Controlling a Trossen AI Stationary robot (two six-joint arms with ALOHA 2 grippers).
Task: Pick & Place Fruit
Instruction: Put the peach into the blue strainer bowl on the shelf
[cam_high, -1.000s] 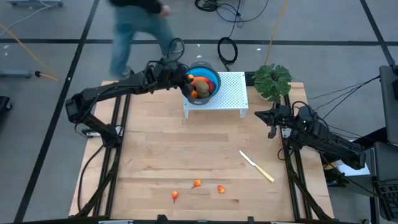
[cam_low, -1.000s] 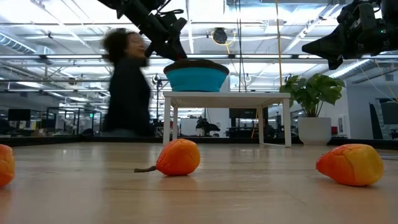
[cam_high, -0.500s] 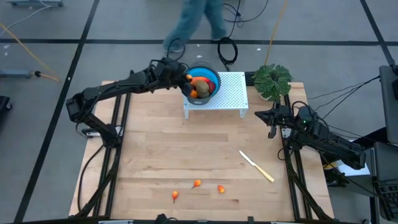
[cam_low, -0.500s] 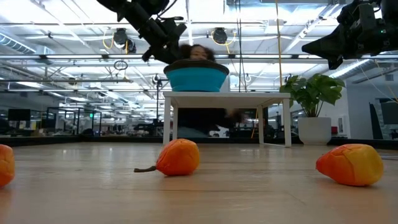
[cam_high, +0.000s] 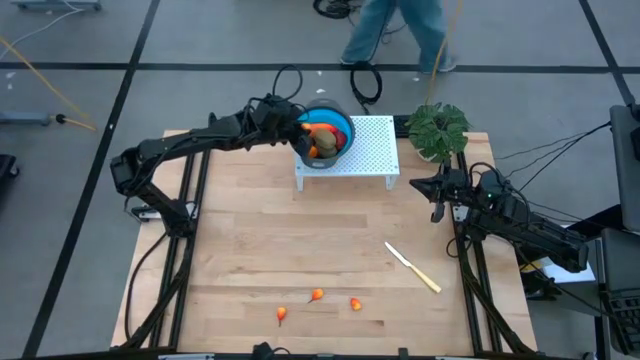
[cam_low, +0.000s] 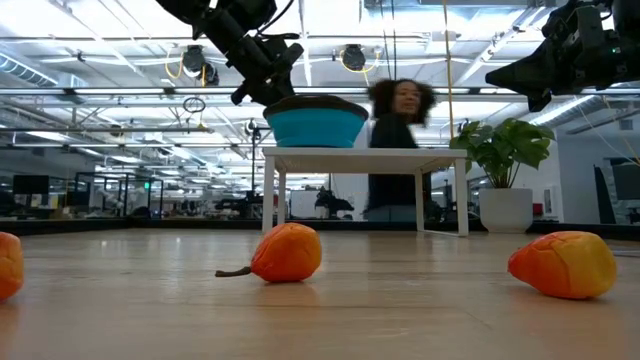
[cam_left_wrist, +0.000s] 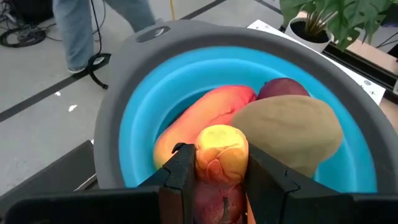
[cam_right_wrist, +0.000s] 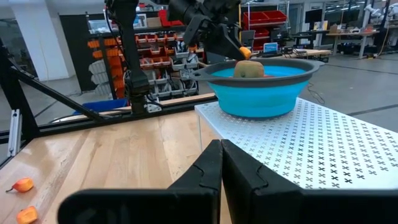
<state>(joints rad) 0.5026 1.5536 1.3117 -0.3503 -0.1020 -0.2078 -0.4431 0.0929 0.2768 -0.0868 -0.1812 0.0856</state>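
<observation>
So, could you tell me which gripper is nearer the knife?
Right. The right gripper hangs just beyond the knife; the left gripper is at the bowl, much farther away.

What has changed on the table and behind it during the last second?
The person behind the table walked from the picture's left to its right. The left claw stays shut on a yellow-red fruit over the blue bowl. The right claw, knife and three orange bits did not move.

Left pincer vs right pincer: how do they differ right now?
The left pincer is at the blue bowl's rim, shut on a yellow-red fruit. The right pincer hangs over the table's right side, shut and holding nothing. Left reaches over the white stand; right stays clear of it. Both are dark, two-fingered.
</observation>
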